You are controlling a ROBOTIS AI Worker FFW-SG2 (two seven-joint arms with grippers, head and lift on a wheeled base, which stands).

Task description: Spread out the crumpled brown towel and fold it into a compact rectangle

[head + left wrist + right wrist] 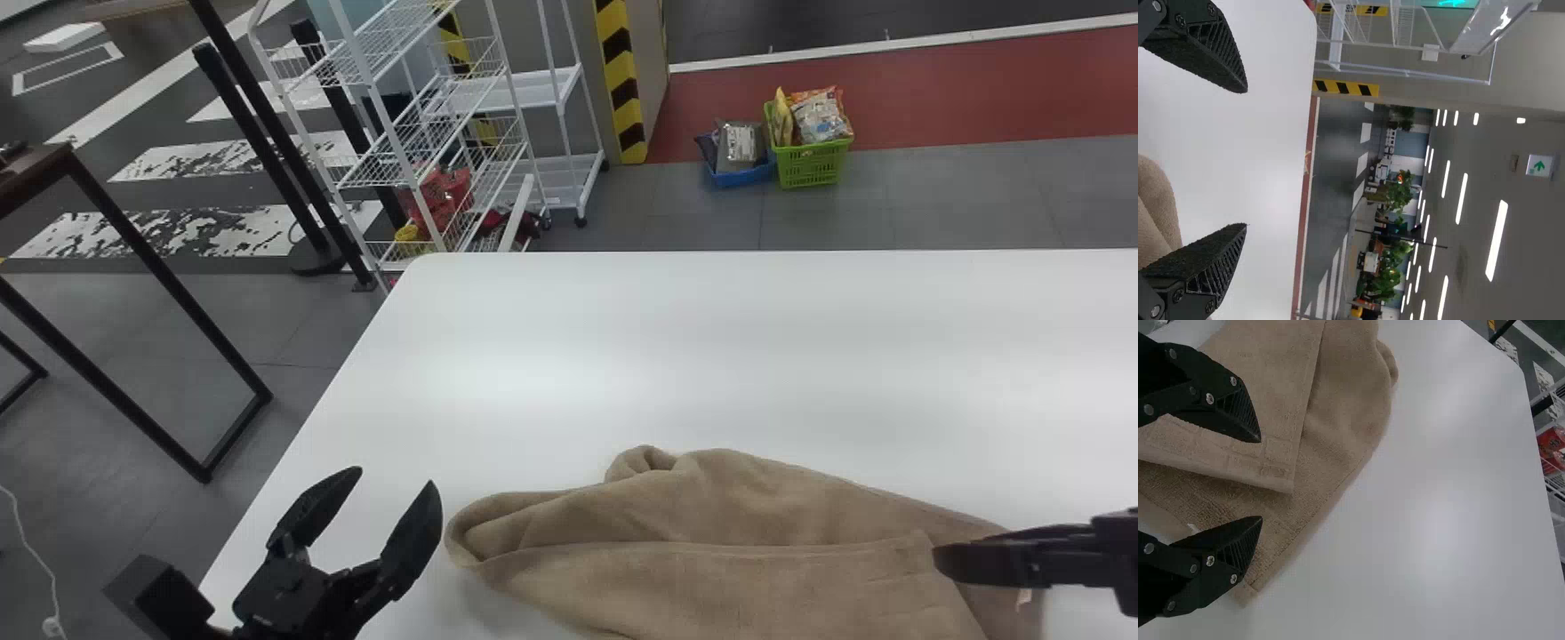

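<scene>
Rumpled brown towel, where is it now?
The towel lies on the white table at the head view's bottom edge, right of the black left gripper, partly below the right gripper.

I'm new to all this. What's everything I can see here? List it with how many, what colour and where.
Towel: one, brown, rumpled on the table
Table: one, white, under the towel
Wire rack: one, white, beyond the table's far left corner
Basket: one, green, packets inside, on the floor beyond the table
Tray: one, blue, beside the basket
Striped strip: at least one, yellow and black, on the wall behind
Exit sign: one, green and white, overhead
Plants: several, green, far background
Ceiling lights: many, white, overhead
Left fingers: two, black, apart, left of the towel
Right fingers: two, black, apart, at the towel's right end
</scene>
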